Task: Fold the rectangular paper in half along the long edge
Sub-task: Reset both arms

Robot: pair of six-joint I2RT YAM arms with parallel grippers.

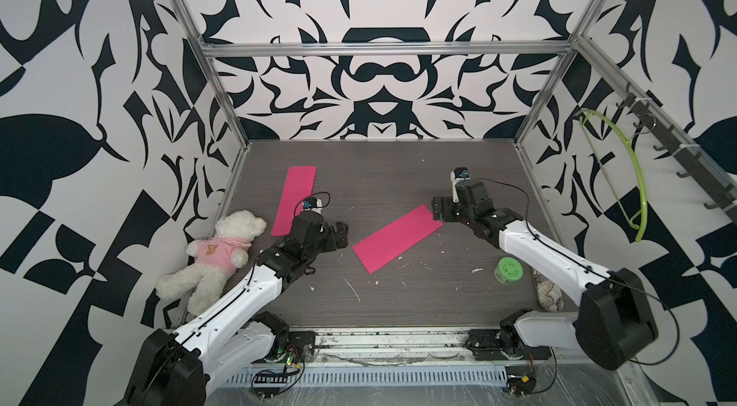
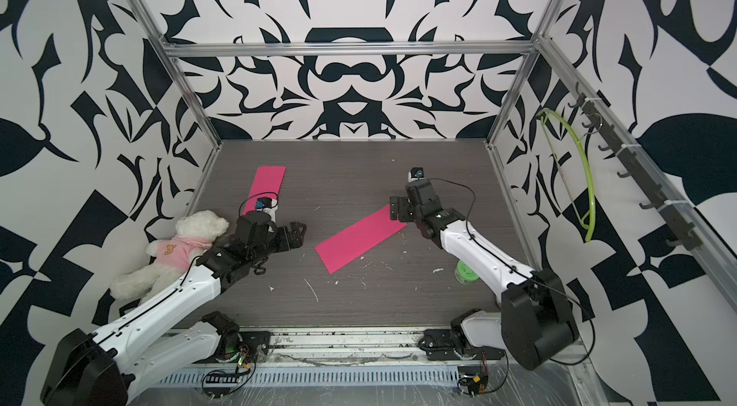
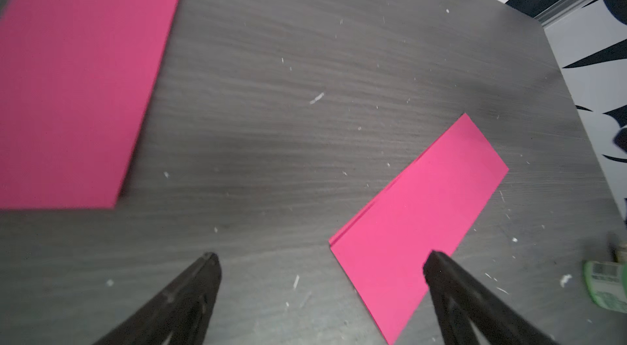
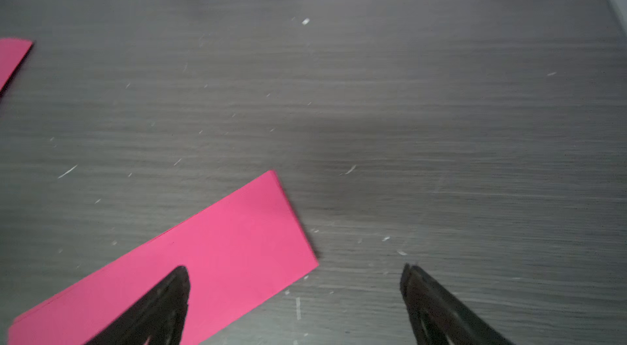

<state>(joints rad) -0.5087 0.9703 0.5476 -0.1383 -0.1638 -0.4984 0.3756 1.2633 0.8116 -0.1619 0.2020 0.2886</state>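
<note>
- Sitting nearest the front, a green tub (image 1: 508,270) and a teddy bear (image 1: 215,260) lie at opposite sides of the table (image 1: 399,304). Both are well apart from the work, so they look like clutter rather than part of the job.
- Next out, the left gripper (image 1: 342,235) hangs just beside the near end of the pink paper (image 1: 397,238). Its jaws are spread wide and carry nothing. In the left wrist view one finger (image 3: 458,292) overlaps the paper's near corner, while its partner is over bare table.
- The pink paper lies mid-table, flat and slanted. Two stacked edges run along one long side in the left wrist view, so I judge it already doubled lengthwise and the fold as good as made. An arm at each end is a sensible stance for stopping a long sheet from skewing.
- At the far end, the right gripper (image 1: 437,209) also has its jaws wide and empty. One finger (image 4: 163,299) is above the paper and its partner is off it. That view is blurred, but the finger is well clear of the sheet.
- Farthest back, a second pink strip (image 1: 297,192) lies flat, with part of it hidden behind the left wrist and neither gripper on it.
</note>
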